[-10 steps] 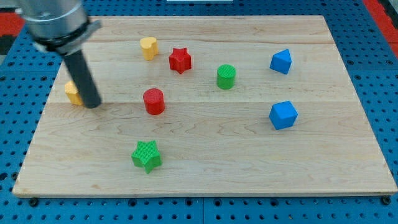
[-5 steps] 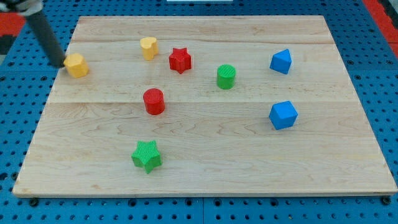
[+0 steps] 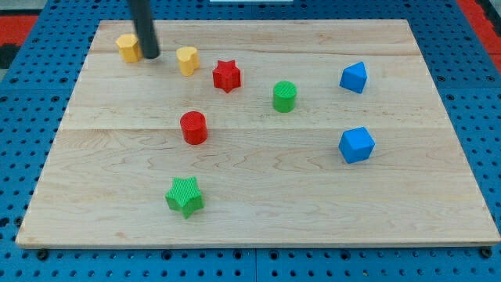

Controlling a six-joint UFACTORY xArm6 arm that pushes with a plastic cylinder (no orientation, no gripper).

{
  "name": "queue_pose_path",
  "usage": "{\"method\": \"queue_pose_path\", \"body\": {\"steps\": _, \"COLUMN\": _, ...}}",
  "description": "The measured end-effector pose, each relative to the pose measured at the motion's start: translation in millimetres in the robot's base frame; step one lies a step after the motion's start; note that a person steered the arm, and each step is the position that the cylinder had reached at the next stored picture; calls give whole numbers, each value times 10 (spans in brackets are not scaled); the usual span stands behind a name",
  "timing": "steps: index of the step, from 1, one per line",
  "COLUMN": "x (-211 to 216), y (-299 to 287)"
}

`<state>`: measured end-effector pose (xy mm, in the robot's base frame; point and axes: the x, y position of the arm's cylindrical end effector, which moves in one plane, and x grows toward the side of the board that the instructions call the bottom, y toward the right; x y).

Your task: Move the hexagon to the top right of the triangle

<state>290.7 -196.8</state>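
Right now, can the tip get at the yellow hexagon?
Probably yes. My tip stands just to the view's right of the yellow hexagon, close beside it or touching, with nothing between them. The yellow heart lies on the tip's other side, out of the way.

My rod [image 3: 144, 27] is cut off by the view's top edge

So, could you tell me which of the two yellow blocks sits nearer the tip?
The yellow hexagon at the view's top left: my tip sits right beside it, while the yellow heart stands clearly apart.
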Motion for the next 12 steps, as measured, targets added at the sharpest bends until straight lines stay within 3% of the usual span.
{"method": "queue_pose_path", "body": {"steps": 1, "x": 5, "y": -769}}
{"method": "queue_pose_path", "body": {"steps": 2, "x": -43, "y": -1066}}
{"method": "queue_pose_path", "body": {"steps": 3, "x": -427, "y": -490}}
{"method": "queue_pose_path", "body": {"steps": 4, "x": -444, "y": 958}}
{"method": "queue_pose_path", "body": {"steps": 5, "x": -429, "y": 1968}}
{"method": "queue_pose_path", "body": {"steps": 6, "x": -463, "y": 2432}}
{"method": "queue_pose_path", "body": {"steps": 7, "x": -426, "y": 2166}}
{"method": "queue_pose_path", "body": {"steps": 8, "x": -367, "y": 2732}}
{"method": "queue_pose_path", "body": {"steps": 9, "x": -329, "y": 2621}}
{"method": "queue_pose_path", "body": {"steps": 10, "x": -425, "y": 1839}}
{"method": "queue_pose_path", "body": {"steps": 11, "x": -211, "y": 1562}}
{"method": "queue_pose_path", "body": {"steps": 12, "x": 60, "y": 2468}}
